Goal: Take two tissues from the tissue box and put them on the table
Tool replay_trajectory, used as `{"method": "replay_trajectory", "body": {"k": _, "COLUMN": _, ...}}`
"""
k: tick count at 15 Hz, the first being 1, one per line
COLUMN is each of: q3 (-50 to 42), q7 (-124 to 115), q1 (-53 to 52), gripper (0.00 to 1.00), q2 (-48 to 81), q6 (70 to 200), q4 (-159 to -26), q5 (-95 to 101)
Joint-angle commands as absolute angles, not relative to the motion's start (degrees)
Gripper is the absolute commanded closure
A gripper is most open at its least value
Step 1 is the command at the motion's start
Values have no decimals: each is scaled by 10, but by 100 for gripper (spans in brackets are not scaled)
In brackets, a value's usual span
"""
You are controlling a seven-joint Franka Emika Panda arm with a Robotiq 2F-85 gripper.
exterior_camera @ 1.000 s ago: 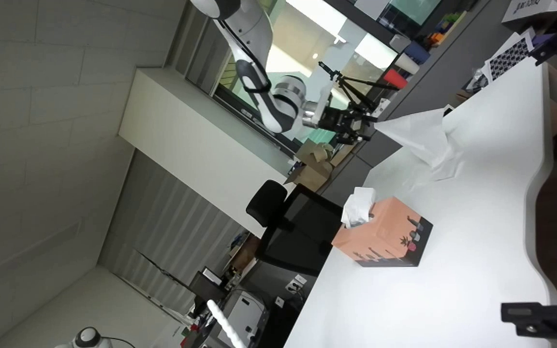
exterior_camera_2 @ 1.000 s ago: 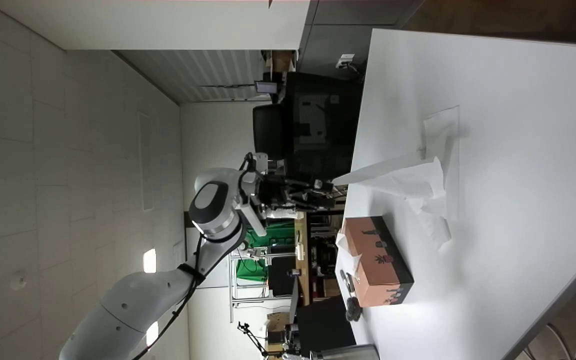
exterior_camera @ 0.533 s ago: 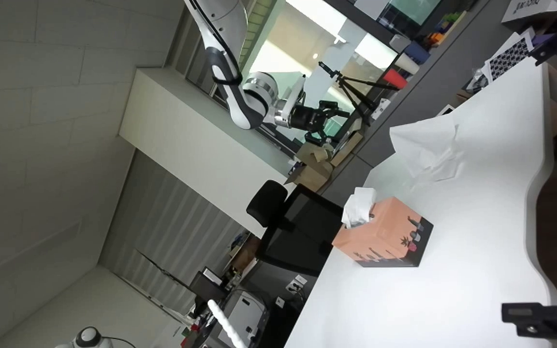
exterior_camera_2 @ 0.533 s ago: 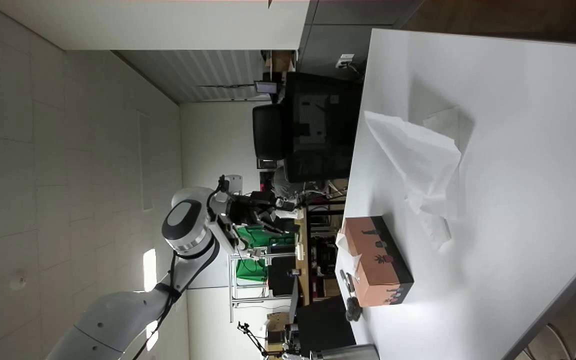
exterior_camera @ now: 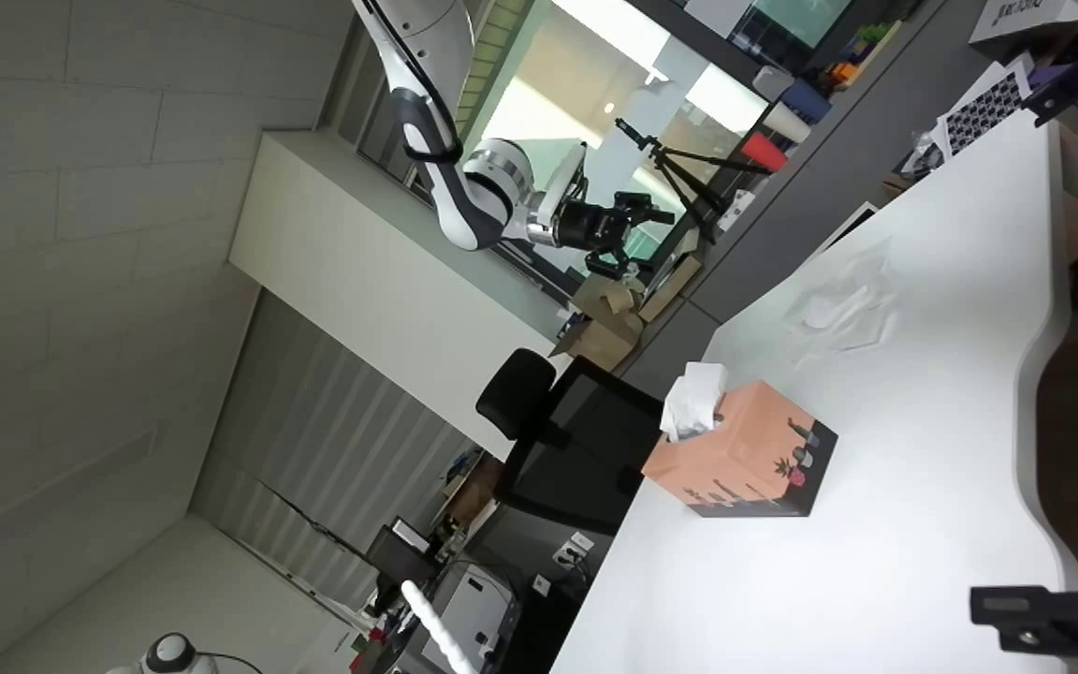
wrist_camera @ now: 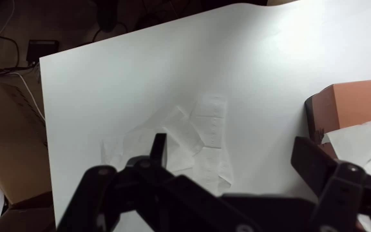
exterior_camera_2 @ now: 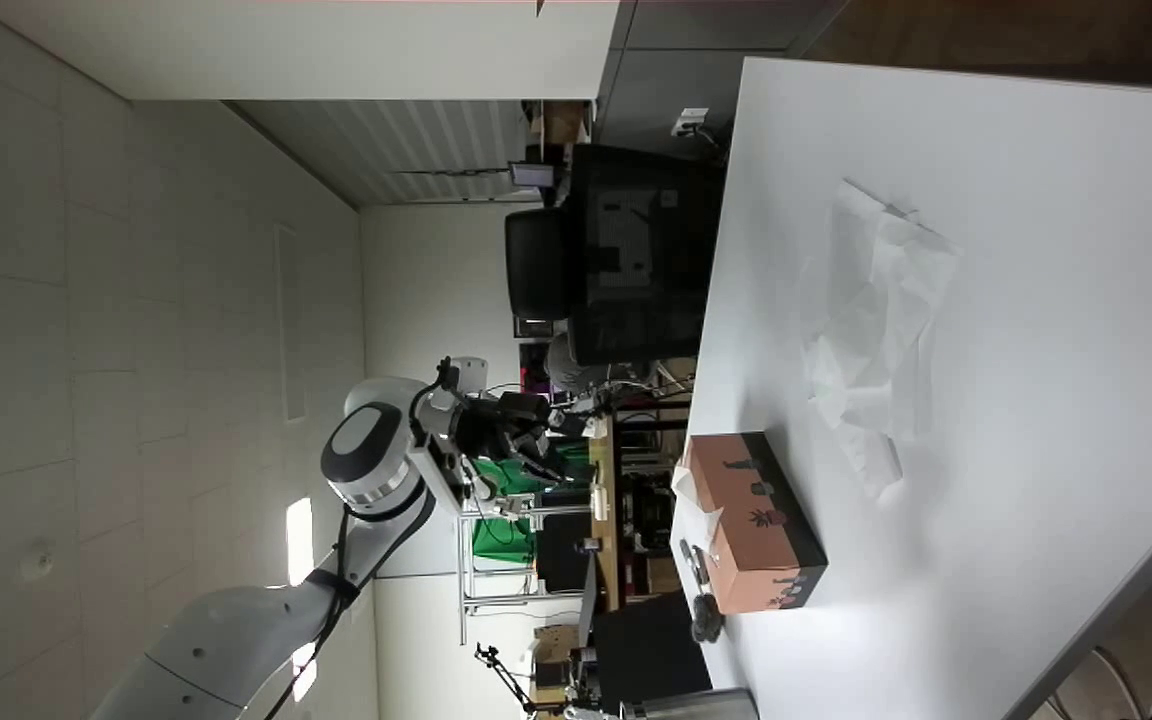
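The tissue box (exterior_camera: 754,449) is orange with a dark base and stands on the white table (exterior_camera: 932,449); the box also shows in the other views (exterior_camera_2: 751,530) (wrist_camera: 362,100). A white tissue (exterior_camera: 693,402) sticks out of its opening. Thin white tissues (exterior_camera_2: 876,340) lie crumpled and overlapping flat on the table beside the box; how many I cannot count. They also show in the wrist view (wrist_camera: 179,135). My gripper (wrist_camera: 230,141) is open and empty, fingers wide apart. It hangs in the air above and away from the tissues in both exterior views (exterior_camera: 656,241) (exterior_camera_2: 571,447).
A black chair (exterior_camera: 586,440) stands behind the table edge. Small dark objects (exterior_camera_2: 704,600) show behind the box in exterior view 2. A black bracket (exterior_camera: 1026,618) sits at the table's edge. A tripod (exterior_camera: 689,173) and cardboard boxes (exterior_camera: 609,328) are in the background.
A tissue that stood up at my fingertips has dropped and now lies flat on the other tissue. My gripper has backed away from the table. The box has not moved.
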State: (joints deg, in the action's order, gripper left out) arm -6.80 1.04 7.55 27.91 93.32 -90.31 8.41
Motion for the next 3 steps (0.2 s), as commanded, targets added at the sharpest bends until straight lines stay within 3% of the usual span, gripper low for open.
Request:
{"method": "replay_trajectory", "body": {"k": 1, "q3": -67, "q7": 11, "q1": 77, "gripper": 0, "q2": 279, "q6": 932, "q4": -902, "q5": 84}}
{"method": "replay_trajectory", "body": {"k": 3, "q3": -67, "q7": 11, "q1": 77, "gripper": 0, "q2": 279, "q6": 932, "q4": -902, "q5": 84}}
